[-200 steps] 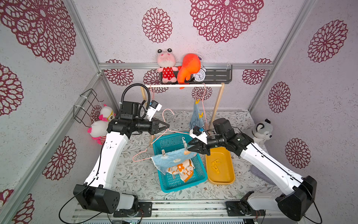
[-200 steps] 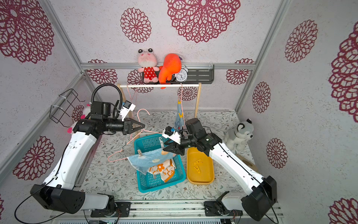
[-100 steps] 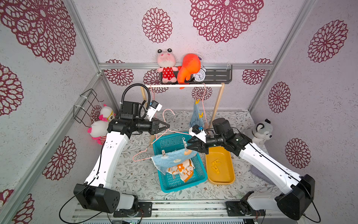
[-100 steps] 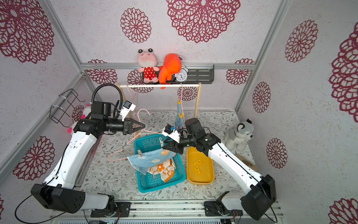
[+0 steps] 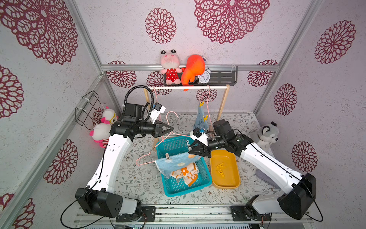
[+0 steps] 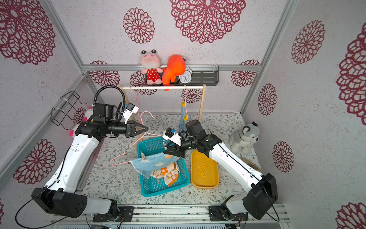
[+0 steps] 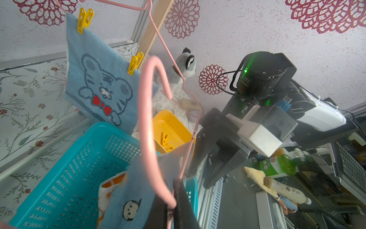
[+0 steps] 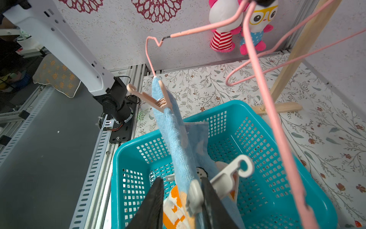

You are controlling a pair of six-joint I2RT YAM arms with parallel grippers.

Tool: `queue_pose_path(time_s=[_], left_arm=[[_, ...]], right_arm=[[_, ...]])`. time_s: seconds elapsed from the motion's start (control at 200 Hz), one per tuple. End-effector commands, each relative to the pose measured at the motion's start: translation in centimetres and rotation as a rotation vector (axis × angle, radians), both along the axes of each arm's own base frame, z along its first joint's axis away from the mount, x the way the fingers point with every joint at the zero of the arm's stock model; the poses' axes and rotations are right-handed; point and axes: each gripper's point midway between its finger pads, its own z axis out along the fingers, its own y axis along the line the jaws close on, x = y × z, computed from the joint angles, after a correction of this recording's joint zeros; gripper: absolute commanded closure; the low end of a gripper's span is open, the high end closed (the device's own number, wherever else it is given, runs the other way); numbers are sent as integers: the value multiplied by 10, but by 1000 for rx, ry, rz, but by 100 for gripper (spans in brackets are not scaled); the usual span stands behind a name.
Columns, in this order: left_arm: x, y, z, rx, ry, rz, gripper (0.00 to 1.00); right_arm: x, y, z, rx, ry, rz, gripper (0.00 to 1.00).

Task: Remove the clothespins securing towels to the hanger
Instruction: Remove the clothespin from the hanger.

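Observation:
My left gripper (image 5: 171,129) is shut on the pink hanger (image 7: 143,119), holding it over the teal basket. A light blue towel (image 5: 174,162) hangs from its lower bar. A beige clothespin (image 8: 156,99) clips the towel's far end. My right gripper (image 8: 182,180) stands open astride a pale clothespin (image 8: 195,195) at the near end, one finger against it. A white towel with orange flowers (image 5: 184,172) lies in the basket. On the rack, a blue cartoon towel (image 7: 99,83) hangs by two yellow clothespins (image 7: 85,19).
The teal basket (image 5: 206,178) sits mid-table, with a yellow tray (image 5: 235,178) holding loose yellow clothespins (image 5: 220,168) to its right. The wooden rack (image 5: 188,87) stands behind. A plush husky (image 5: 267,135) is at the right wall and plush dolls (image 5: 103,128) at the left.
My right gripper has crept in over the towel's near end, and its jaws have narrowed a little around the pale clothespin. The left arm and hanger have stayed put.

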Motion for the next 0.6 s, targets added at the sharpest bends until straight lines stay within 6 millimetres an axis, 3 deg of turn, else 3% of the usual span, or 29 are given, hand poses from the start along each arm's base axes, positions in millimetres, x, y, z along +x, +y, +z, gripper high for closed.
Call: queue_pose_path(time_s=[0.0, 0.245, 0.38, 0.595], left_arm=[[5, 2, 9, -13, -38, 0, 100], [10, 4, 6, -16, -24, 7, 100], [8, 3, 8, -23, -27, 0, 100], [2, 3, 12, -34, -32, -20, 100]], right_arm=[[-20, -6, 9, 34, 8, 26, 67], [-33, -15, 0, 29, 21, -9, 67], [-28, -19, -1, 11, -11, -49, 67], [-9, -28, 4, -51, -127, -104, 54]])
